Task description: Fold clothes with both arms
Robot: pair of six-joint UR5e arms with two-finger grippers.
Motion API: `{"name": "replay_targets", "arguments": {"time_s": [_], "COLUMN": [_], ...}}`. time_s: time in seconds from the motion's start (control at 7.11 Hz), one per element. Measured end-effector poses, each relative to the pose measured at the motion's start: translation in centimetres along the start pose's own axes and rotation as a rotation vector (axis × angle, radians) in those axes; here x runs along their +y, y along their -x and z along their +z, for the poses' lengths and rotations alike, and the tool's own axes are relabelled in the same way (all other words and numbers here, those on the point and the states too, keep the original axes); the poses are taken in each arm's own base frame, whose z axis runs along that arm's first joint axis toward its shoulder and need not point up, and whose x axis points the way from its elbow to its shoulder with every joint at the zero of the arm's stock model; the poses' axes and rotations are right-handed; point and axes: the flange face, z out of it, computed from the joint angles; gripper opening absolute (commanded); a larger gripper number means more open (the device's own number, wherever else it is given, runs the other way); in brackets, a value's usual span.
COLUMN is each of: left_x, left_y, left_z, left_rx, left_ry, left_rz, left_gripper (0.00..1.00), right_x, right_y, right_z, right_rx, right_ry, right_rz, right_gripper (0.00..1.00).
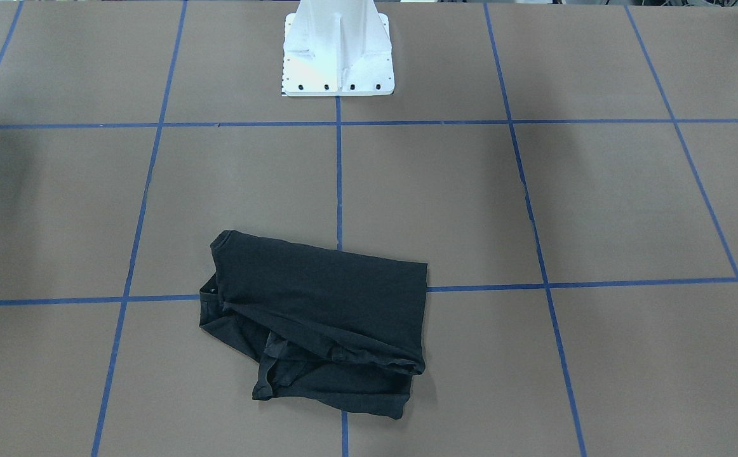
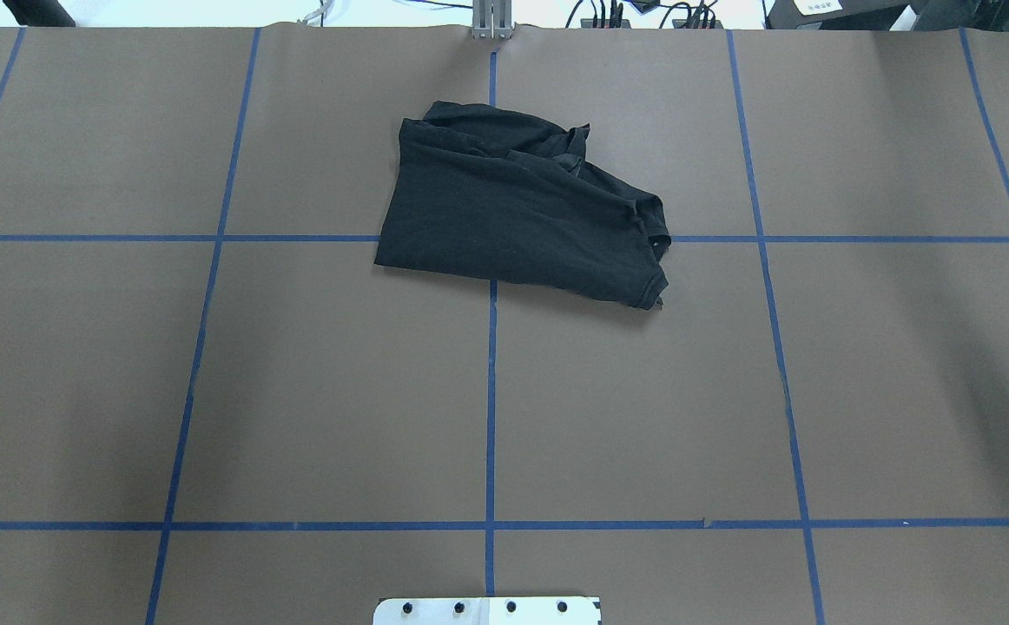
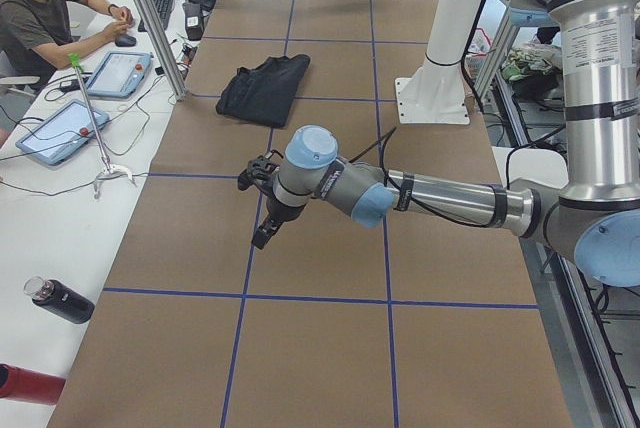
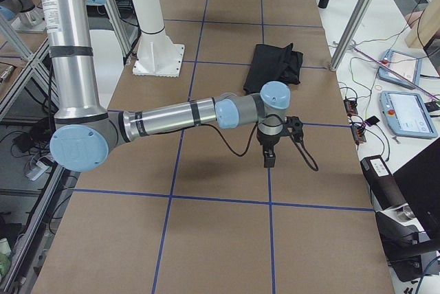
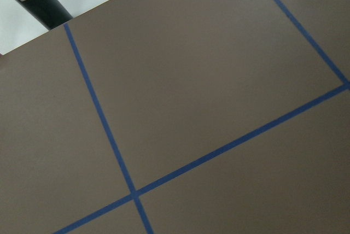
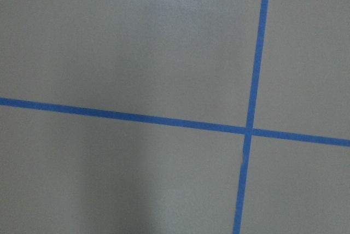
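Observation:
The black T-shirt (image 1: pixel 318 311) lies folded in a rumpled bundle on the brown table, across the blue centre line, in the half far from the robot's base (image 2: pixel 504 208). Its print is hidden. It also shows in the side views (image 3: pixel 262 88) (image 4: pixel 275 66). Neither arm appears in the overhead view; a bit of the left arm shows in the front view's top right corner. The left arm reaches high over the table's left end, its gripper (image 3: pixel 262 238) pointing down, well away from the shirt. The right gripper (image 4: pixel 268 160) hangs likewise over the right end. I cannot tell whether either is open or shut. The right wrist view holds only table and blue tape; the left also shows a black bottle on the white side bench.
The white pedestal base (image 1: pixel 337 51) stands at the robot's side of the table. A side bench carries tablets (image 3: pixel 60 133), a black bottle (image 3: pixel 60 300) and cables, with a person (image 3: pixel 40 18) seated there. The same bench with tablets (image 4: pixel 405 112) runs beside the table in the exterior right view.

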Motion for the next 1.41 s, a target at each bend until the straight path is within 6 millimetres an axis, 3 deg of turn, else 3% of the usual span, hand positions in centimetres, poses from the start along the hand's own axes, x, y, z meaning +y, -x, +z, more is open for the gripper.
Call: {"name": "replay_targets", "arguments": {"time_s": [0.14,0.42,0.98,1.41], "left_x": [1.2,2.6,5.0,4.4], "left_y": [0.7,1.7,3.7,3.7], "left_z": [-0.1,-0.4,-1.9,-2.1], "left_rx": [0.011,0.022,0.027,0.028], "left_ry": [0.028,0.066,0.1,0.091], "left_rz": [-0.029,-0.09,-0.214,-0.208], "left_gripper": [1.0,1.0,1.0,1.0], "right_x": [1.7,3.1,3.3,3.2], "right_y": [-0.8,-1.0,-0.8,-0.7], "right_z": [0.0,0.1,0.2,0.2], "right_rx": [-0.007,-0.034,-0.083,-0.098], "right_ry": [0.007,0.016,0.024,0.02], "right_rz": [-0.001,0.002,0.008,0.006], "right_gripper": [1.0,1.0,1.0,1.0]}}
